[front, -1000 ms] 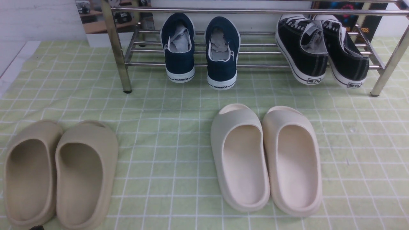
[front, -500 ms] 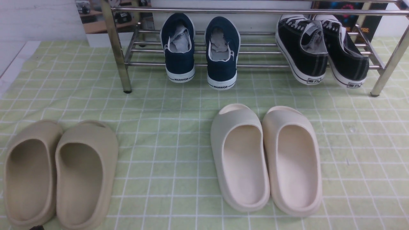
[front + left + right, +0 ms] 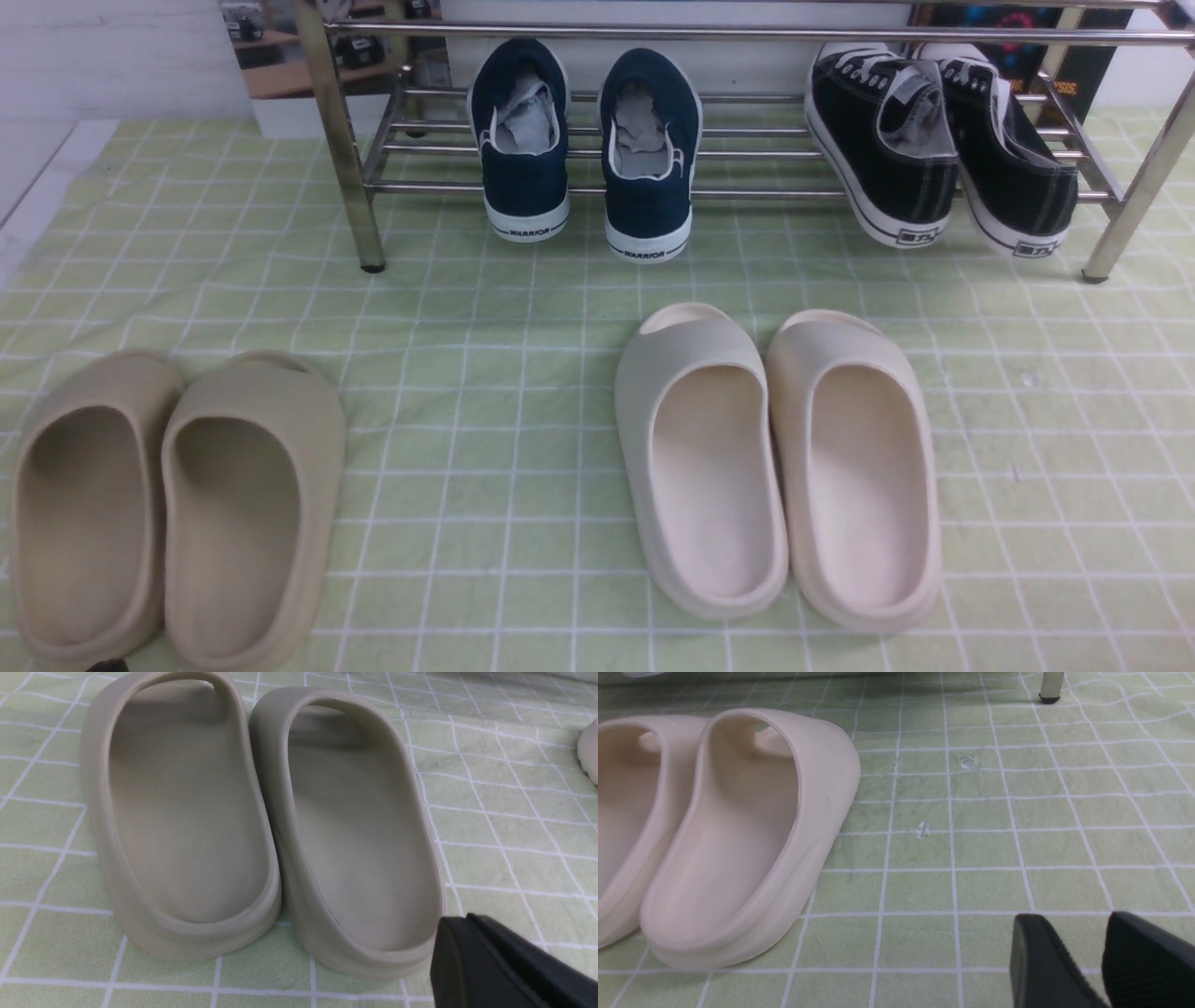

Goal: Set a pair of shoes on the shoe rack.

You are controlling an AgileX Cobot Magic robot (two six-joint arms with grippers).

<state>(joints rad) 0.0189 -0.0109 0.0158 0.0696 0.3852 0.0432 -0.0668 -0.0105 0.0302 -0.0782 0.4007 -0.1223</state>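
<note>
Both navy blue shoes, one (image 3: 523, 140) beside the other (image 3: 649, 154), rest side by side on the lower rails of the chrome shoe rack (image 3: 747, 35), heels towards me and hanging over the front rail. Grey paper fills them. In the left wrist view my left gripper (image 3: 460, 921) is shut and empty, low over the cloth just beside the heel of a beige slide. The right wrist view has my right gripper (image 3: 1069, 924) open, with a gap between its fingers, over bare cloth. Neither gripper is near the navy shoes.
A black lace-up pair (image 3: 938, 149) sits on the rack's right half. Beige slides (image 3: 173, 504) lie at the near left and cream slides (image 3: 775, 467) near the middle, all on a green checked cloth (image 3: 485, 373). One rack leg (image 3: 1050, 690) stands far ahead of my right gripper.
</note>
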